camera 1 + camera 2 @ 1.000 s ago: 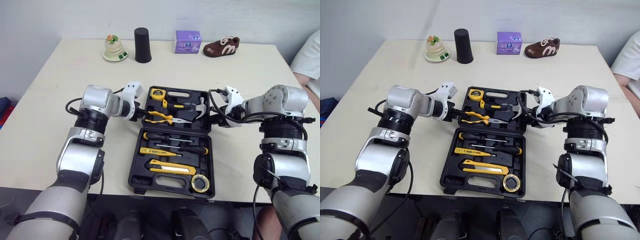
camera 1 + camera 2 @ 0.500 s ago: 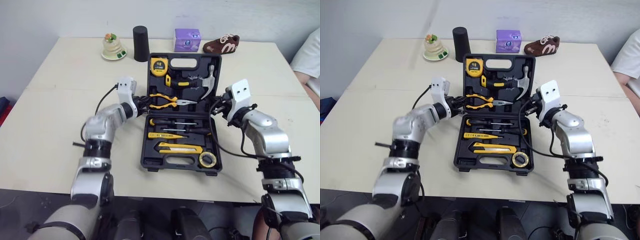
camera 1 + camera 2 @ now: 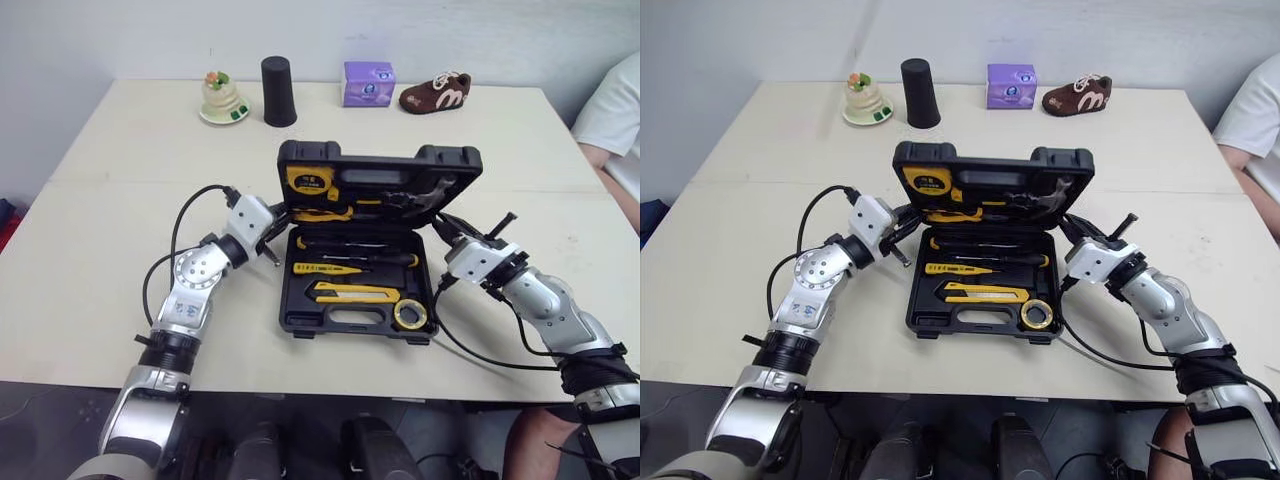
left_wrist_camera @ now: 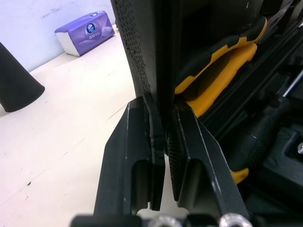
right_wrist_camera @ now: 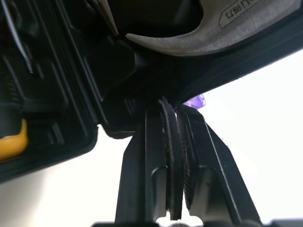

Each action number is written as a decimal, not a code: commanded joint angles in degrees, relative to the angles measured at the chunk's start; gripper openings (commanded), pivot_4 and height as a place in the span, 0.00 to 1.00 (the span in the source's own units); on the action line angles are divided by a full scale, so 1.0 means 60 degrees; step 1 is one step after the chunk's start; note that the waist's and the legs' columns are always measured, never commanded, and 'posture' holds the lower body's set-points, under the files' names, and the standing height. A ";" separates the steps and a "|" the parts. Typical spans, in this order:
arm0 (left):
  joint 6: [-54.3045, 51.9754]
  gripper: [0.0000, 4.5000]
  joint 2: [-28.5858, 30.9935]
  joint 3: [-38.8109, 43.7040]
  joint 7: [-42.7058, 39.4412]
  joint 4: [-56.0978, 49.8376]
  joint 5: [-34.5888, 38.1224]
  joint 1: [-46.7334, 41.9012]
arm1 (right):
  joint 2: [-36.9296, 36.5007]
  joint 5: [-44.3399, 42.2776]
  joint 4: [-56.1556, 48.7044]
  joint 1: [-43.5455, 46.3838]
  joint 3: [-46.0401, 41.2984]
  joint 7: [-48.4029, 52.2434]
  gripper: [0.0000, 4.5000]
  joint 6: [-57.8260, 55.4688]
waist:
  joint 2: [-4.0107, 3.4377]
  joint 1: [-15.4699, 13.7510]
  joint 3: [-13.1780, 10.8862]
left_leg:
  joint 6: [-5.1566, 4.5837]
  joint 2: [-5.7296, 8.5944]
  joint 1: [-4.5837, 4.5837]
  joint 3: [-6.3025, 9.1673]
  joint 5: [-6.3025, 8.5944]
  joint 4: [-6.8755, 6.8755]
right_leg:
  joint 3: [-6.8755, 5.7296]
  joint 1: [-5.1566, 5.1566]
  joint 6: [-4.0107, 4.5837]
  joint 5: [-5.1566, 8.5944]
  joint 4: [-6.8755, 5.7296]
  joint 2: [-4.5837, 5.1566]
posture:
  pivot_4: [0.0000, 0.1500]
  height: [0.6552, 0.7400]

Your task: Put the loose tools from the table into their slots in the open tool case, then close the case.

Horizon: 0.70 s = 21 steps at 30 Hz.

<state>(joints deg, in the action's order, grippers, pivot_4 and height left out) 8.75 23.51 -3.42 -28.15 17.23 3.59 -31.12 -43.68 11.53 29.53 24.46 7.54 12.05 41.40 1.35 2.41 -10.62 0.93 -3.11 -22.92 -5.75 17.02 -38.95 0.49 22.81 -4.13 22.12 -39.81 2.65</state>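
Seen from the head, left eye first, the case (image 3: pixel 300 322) sits open in the middle of the desk (image 3: pixel 110 200), its base flat and its lid (image 3: pixel 380 160) tipped up near upright. The left jaws are at the lid's left edge and the right jaws at its right edge. Taking it from both sides looks sensible to me, since the lid should then swing down level and not twist on its hinge.

The slots I can make out all look filled. The tape measure (image 3: pixel 308 180), pliers (image 3: pixel 325 213) and hammer (image 3: pixel 425 195) are in the lid; the screwdrivers (image 3: pixel 355 257), a yellow knife (image 3: pixel 355 292) and a roll of tape (image 3: pixel 408 314) are in the base. So I take this for the closing step.

The right eye gives the same layout, with a black cup (image 3: pixel 919 92), a purple box (image 3: pixel 1011 86) and a brown shoe (image 3: pixel 1077 97) well apart at the far edge.

On the left wrist camera, the two black fingers (image 4: pixel 135 151) are clenched on the lid's dimpled side wall. The orange pliers handle sits just inside it (snug in its clip, so it shouldn't drop as the lid tilts).

On the right wrist camera, the fingers (image 5: pixel 156 156) are pinched tight on the thin rim at the lid's corner, with the hammer head just above. That is a slim hold, and I'd guess it could slip as the lid comes over.
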 commanded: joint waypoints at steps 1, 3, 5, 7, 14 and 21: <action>-0.0156 0.56 0.0659 0.0735 -0.0400 -0.0396 0.0367 0.0465 | -0.0524 -0.0914 -0.0084 -0.1036 -0.0886 0.0812 0.20 -0.0843 | 0.0001 -0.0150 0.0000 | -0.0005 0.0000 0.0030 0.0016 0.0003 0.0000 | -0.0011 -0.0044 0.0000 0.0000 0.0018 0.0000 | 1.00 0.93; -0.0705 0.75 0.0937 0.1028 -0.0603 -0.0697 0.0670 0.0773 | -0.0668 -0.1444 -0.0813 -0.1631 -0.1230 0.1266 0.43 -0.1277 | 0.0001 -0.0206 0.0000 | -0.0037 0.0011 0.0092 0.0040 0.0022 0.0002 | -0.0029 -0.0143 0.0000 0.0000 0.0065 0.0015 | 1.00 0.93; -0.1320 0.75 0.1563 0.1389 -0.1309 -0.1063 0.1080 0.1294 | -0.1041 -0.1977 -0.1703 -0.2570 -0.1612 0.1997 0.64 -0.1926 | 0.0000 -0.0141 0.0000 | -0.0053 0.0020 0.0128 0.0039 0.0034 0.0008 | -0.0028 -0.0202 -0.0008 -0.0004 0.0101 0.0028 | 1.00 0.93; -0.1767 0.75 0.2206 0.1777 -0.1926 -0.1103 0.1412 0.1711 | -0.1349 -0.2736 -0.2549 -0.3711 -0.2216 0.2684 0.74 -0.2590 | -0.0002 -0.0091 0.0001 | -0.0051 0.0019 0.0132 0.0039 0.0035 0.0022 | -0.0026 -0.0206 -0.0018 -0.0009 0.0112 0.0026 | 1.00 0.93; -0.2710 0.75 0.2400 0.1852 -0.2308 -0.0566 0.1719 0.0988 | -0.1618 -0.5748 -0.5206 -0.7344 -0.4308 0.5135 0.74 -0.4491 | -0.0007 -0.0224 -0.0003 | -0.0055 0.0019 0.0215 0.0039 0.0028 0.0148 | -0.0023 -0.0261 -0.0017 -0.0010 0.0164 0.0008 | 1.00 0.93; -0.3390 0.50 0.1316 0.1003 -0.2894 0.0027 0.1667 -0.0453 | -0.1461 -0.7347 -0.8167 -0.9266 -0.4998 0.6012 0.28 -0.7143 | 0.0004 -0.0177 -0.0003 | -0.0045 0.0031 0.0290 0.0062 0.0033 0.0170 | -0.0030 -0.0378 -0.0040 -0.0023 0.0256 0.0012 | 1.00 0.93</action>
<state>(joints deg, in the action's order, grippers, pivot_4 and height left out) -11.24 31.76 4.09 -44.02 17.07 13.43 -32.67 -52.43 -30.34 -15.17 -30.27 -21.56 46.58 1.27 1.37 1.34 -10.64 0.68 -2.93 -21.21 -5.36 17.21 -37.93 0.30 20.55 -4.37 21.98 -38.21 2.68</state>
